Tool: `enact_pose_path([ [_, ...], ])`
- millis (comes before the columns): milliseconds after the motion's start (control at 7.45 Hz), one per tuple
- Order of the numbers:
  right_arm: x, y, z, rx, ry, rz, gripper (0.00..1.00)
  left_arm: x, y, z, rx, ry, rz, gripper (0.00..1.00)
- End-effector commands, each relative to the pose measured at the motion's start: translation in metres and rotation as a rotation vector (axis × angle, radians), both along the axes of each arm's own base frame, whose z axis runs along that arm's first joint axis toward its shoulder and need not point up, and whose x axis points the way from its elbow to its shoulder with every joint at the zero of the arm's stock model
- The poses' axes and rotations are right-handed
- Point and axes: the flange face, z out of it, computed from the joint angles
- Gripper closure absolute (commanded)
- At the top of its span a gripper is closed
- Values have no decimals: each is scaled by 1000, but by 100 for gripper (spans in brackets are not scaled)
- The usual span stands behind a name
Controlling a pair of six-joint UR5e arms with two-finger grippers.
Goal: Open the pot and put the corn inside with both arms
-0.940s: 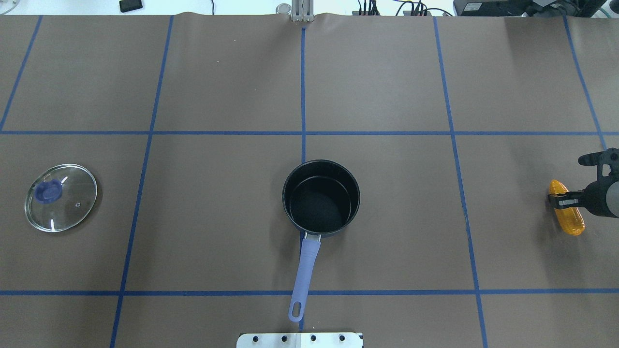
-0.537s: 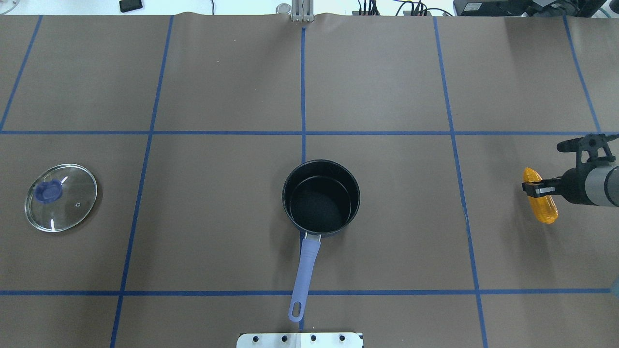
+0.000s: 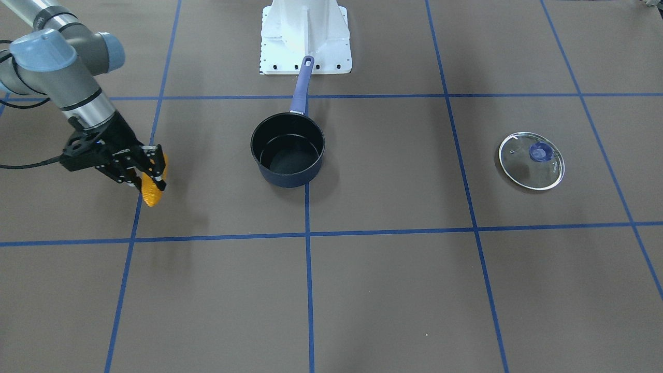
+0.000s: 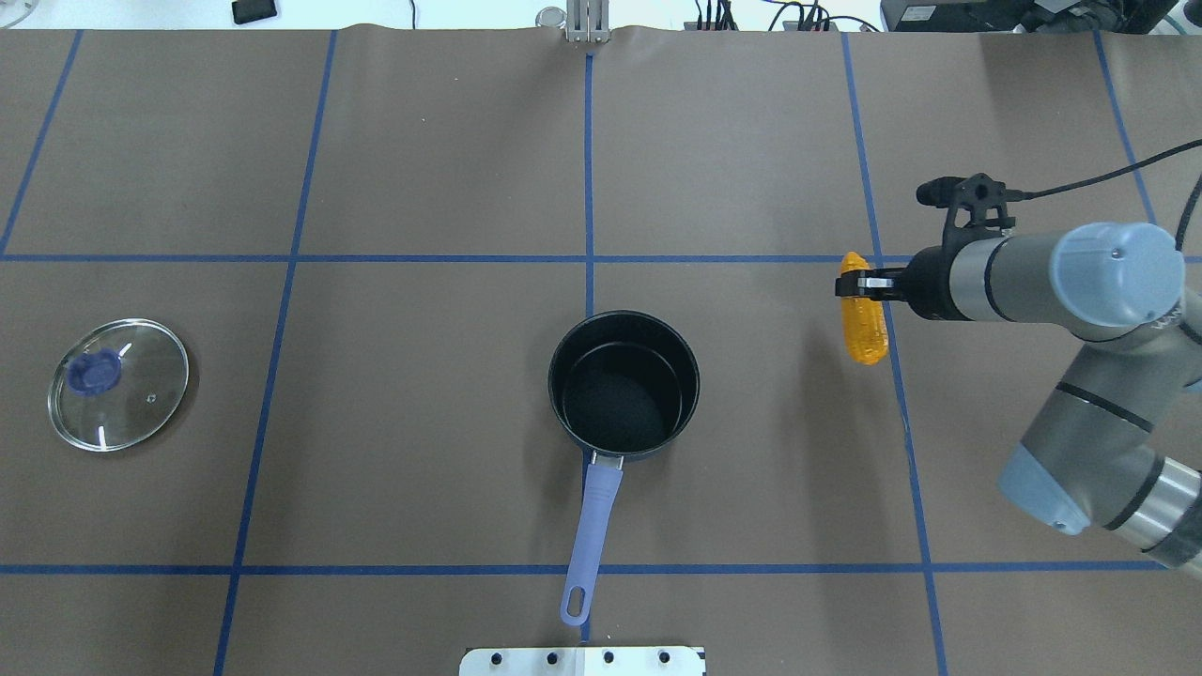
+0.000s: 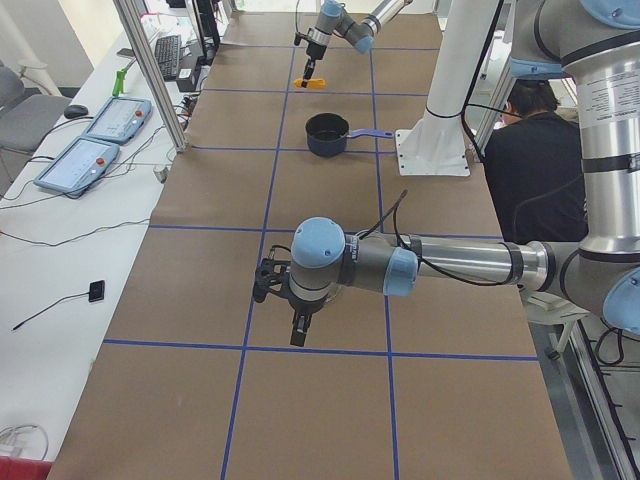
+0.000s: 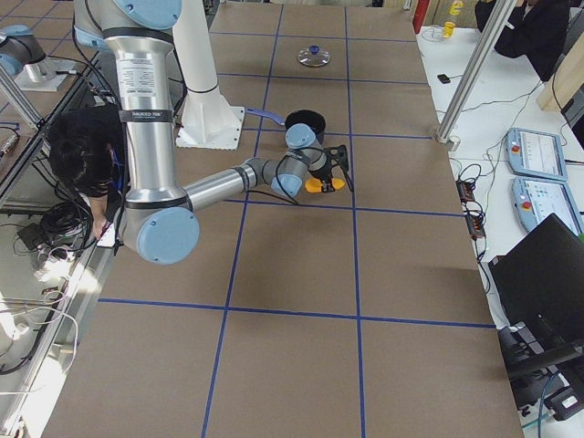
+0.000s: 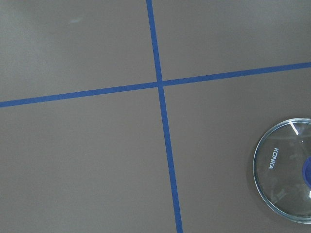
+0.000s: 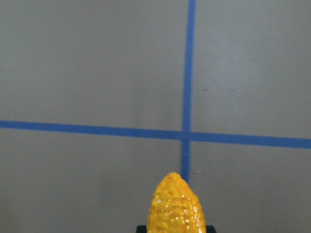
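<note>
Now | right gripper [image 4: 857, 284]: jaws closed on corn [image 4: 865, 333] | grip: crosswise, near one end

I held the corn [image 4: 863, 321], an orange-yellow, bumpy, tapered cob, clamped near one end in my right jaws and lifted off the surface. It hung on the right of the pot [image 4: 556, 380], well apart from it. The pot was black, round and uncovered, upright at mid-surface, its lilac handle [image 4: 593, 526] pointing back toward me. Its glass lid [image 4: 118, 384] with a blue knob lay flat far to the left. My right arm [image 4: 1024, 277] reached in from the right. My left arm [image 5: 450, 265] hung high over the surface; whether my left jaws were parted I could not tell.
</note>
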Motion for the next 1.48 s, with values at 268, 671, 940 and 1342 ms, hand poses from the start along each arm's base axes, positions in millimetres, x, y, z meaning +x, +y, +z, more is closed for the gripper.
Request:
enact_pose_path([
  [268,-143,64,-164,-16,-196,70,100,1,0,1,-2,0,0,1],
  [671,-158,81,-163,-12,-179,62,20,1,0,2,-3,0,0,1],
  [940,-158,77,-162,-10,-118,111,0,1,1,2,-5,0,0,1],
  [1342,-115,28,-160,-43,-10,65,0,1,1,4,-11,1,0,1],
])
